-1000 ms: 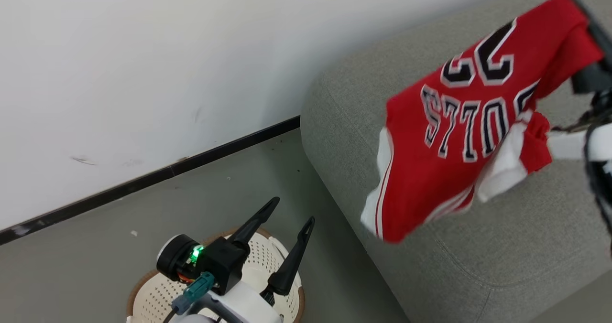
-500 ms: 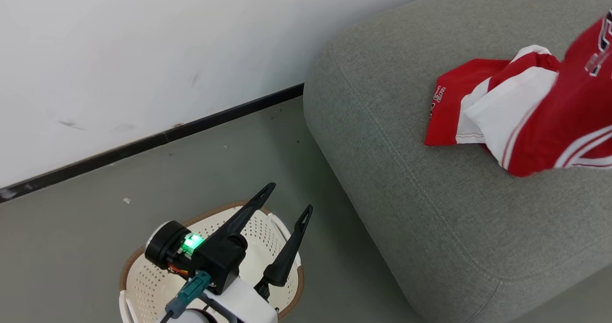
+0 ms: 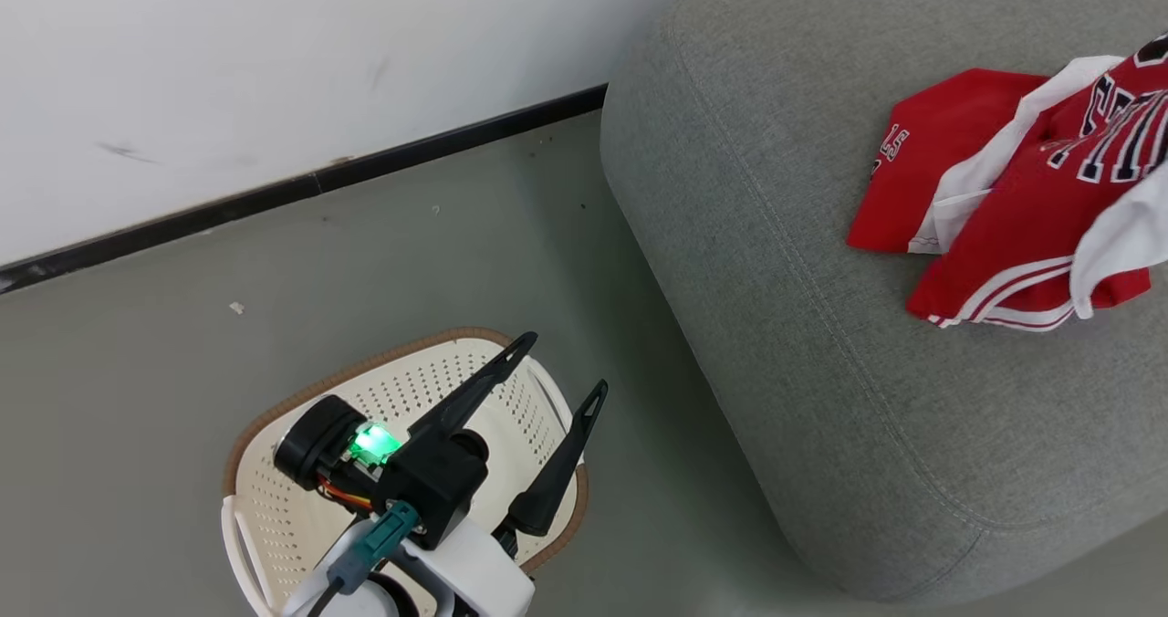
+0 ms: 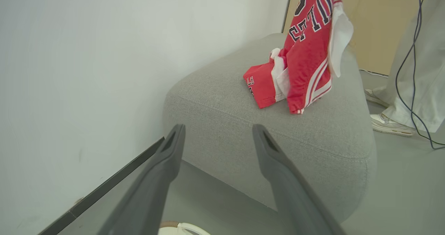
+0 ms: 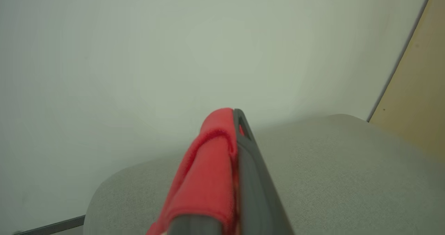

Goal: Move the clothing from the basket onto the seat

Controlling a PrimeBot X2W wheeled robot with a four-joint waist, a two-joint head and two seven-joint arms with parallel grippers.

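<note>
Though partly off-frame, clothing (image 3: 1013, 224) on seat (image 3: 821, 398)

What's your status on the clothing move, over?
Left gripper open above the basket. Right gripper shut on the clothing, its lower end draped on the seat. Person's legs beyond the seat.

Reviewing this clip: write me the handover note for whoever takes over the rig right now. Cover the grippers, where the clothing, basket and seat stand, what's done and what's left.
The left gripper is open and empty, above the basket on the floor.
The right gripper is shut on the clothing, pinching a red fold.
The clothing hangs from that grip. Its lower end and a folded red part rest on the seat.
Done: the clothing is out of the basket and over the seat. No garment shows in the visible part of the basket.
Left: open the right gripper so that the clothing drops fully onto the seat. Then check the part of the basket hidden by the left arm.
</note>
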